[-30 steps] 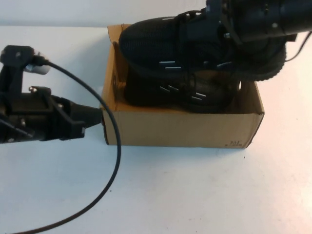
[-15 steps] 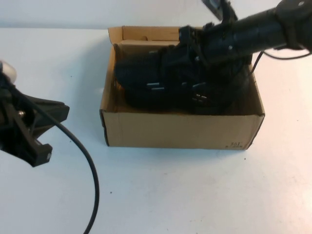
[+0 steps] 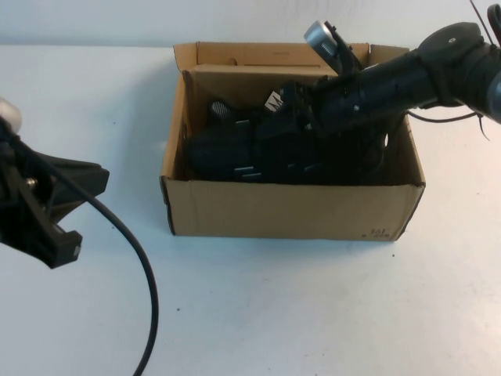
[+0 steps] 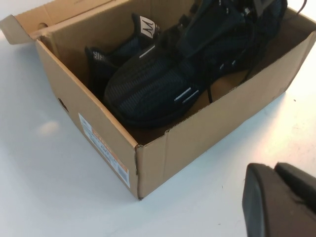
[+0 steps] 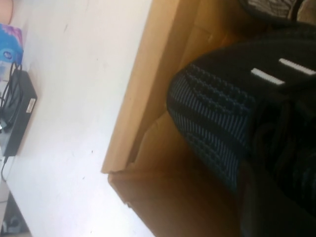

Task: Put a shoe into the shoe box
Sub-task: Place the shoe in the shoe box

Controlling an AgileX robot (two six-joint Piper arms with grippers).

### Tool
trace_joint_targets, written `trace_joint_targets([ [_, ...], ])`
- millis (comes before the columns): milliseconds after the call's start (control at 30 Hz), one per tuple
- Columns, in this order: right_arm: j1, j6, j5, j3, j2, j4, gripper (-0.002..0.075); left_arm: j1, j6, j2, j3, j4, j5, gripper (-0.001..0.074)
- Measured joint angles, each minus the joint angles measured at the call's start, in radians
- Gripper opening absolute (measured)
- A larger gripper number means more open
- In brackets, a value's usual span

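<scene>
The brown cardboard shoe box (image 3: 290,207) stands mid-table with its flaps open. Two black mesh shoes lie inside. The shoe (image 3: 227,153) with white dash marks lies along the front wall, toe toward the box's left end. The other shoe's white tongue label (image 3: 272,102) shows behind it. My right gripper (image 3: 301,129) reaches down into the box from the right and is shut on the shoe (image 5: 222,103). My left gripper (image 3: 66,207) hangs left of the box, apart from it, shut and empty. The left wrist view shows the box (image 4: 103,143), the shoe (image 4: 148,91) and the left gripper (image 4: 276,173).
The left arm's black cable (image 3: 141,266) loops over the table in front of the left gripper. A black device (image 5: 19,116) and a colourful packet (image 5: 10,42) lie beyond the box's left end. Bare white table (image 3: 313,313) lies in front of the box.
My right gripper has lowered the shoe from above the box down into it, beside the other shoe. My left gripper drew back from the box's left wall, then held still.
</scene>
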Motion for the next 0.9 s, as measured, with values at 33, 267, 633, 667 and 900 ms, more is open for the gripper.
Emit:
trace_joint_targets([
  [33, 0.000, 0.000, 0.004, 0.000, 0.004, 0.000, 0.0049, 0.000, 0.000, 0.000, 0.000, 0.000, 0.000, -0.0001],
  [267, 0.000, 0.037, 0.029, -0.006, 0.026, 0.010, 0.0049, 0.000, -0.002, 0.000, 0.000, 0.000, -0.004, -0.0001],
  [633, 0.000, 0.059, 0.057, -0.010, 0.079, 0.029, 0.0046, 0.000, -0.017, 0.000, 0.000, 0.000, -0.012, -0.0001],
  [667, 0.000, 0.059, 0.057, -0.010, 0.079, 0.029, 0.0047, 0.000, -0.017, 0.000, 0.000, 0.000, -0.014, -0.0001],
  [900, 0.000, 0.037, 0.067, -0.010, 0.075, 0.027, 0.0259, 0.000, -0.018, 0.000, 0.000, 0.000, -0.014, -0.0001],
])
